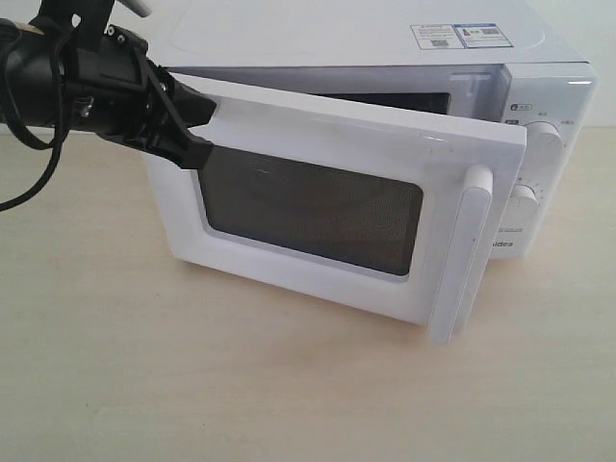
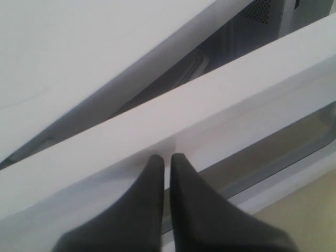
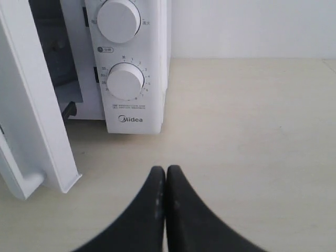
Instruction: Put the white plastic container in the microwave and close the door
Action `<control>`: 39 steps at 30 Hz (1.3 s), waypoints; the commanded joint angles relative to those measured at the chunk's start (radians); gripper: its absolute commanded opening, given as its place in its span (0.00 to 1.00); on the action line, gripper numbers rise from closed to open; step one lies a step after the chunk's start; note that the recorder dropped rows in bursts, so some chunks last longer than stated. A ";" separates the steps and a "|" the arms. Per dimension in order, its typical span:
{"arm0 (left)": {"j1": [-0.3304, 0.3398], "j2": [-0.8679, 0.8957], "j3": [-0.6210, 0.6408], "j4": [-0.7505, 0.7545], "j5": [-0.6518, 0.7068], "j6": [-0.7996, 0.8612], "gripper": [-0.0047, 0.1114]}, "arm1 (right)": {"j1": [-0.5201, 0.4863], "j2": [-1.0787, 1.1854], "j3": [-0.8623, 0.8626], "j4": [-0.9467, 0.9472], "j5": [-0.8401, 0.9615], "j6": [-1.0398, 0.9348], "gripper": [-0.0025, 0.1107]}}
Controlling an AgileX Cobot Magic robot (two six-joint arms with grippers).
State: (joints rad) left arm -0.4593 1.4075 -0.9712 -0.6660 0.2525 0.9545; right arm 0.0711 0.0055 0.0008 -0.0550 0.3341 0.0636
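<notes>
The white Midea microwave (image 1: 356,38) stands at the back of the table, its door (image 1: 337,125) swung partly open with the dark mesh window (image 1: 313,207) and bar handle (image 1: 462,250) facing outward. My left gripper (image 1: 197,144) is shut, with its tips against the door's outer face near the top hinge-side corner. In the left wrist view the gripper (image 2: 164,157) touches the door's upper frame (image 2: 210,100). My right gripper (image 3: 166,169) is shut on nothing, low over the table in front of the dial panel (image 3: 125,81). The white plastic container is hidden.
Bare beige tabletop (image 1: 289,385) spreads in front of the microwave. The door's free edge (image 3: 31,105) juts out toward the right gripper's side. Black cables (image 1: 29,164) hang from the left arm at the left edge.
</notes>
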 commanded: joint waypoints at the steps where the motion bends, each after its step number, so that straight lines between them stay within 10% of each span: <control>1: -0.006 -0.001 -0.001 -0.011 -0.014 -0.004 0.08 | -0.002 -0.006 -0.001 -0.034 -0.046 -0.073 0.02; 12: -0.006 -0.001 -0.001 -0.011 0.033 -0.004 0.08 | -0.002 -0.006 -0.001 -0.034 -0.297 -0.097 0.02; 23: -0.006 -0.065 -0.001 -0.056 0.121 -0.004 0.08 | -0.002 -0.006 -0.001 0.055 -1.202 0.194 0.02; 30: -0.006 -0.134 -0.001 -0.056 0.160 -0.004 0.08 | -0.002 0.001 -0.313 -0.346 -0.610 0.582 0.02; 39: -0.006 -0.210 -0.001 -0.056 0.160 -0.004 0.08 | -0.002 0.230 -0.638 -0.463 -0.284 0.725 0.02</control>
State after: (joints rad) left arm -0.4593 1.2195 -0.9712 -0.7100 0.4079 0.9545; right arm 0.0711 0.1629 -0.5794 -0.5055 -0.0583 0.7630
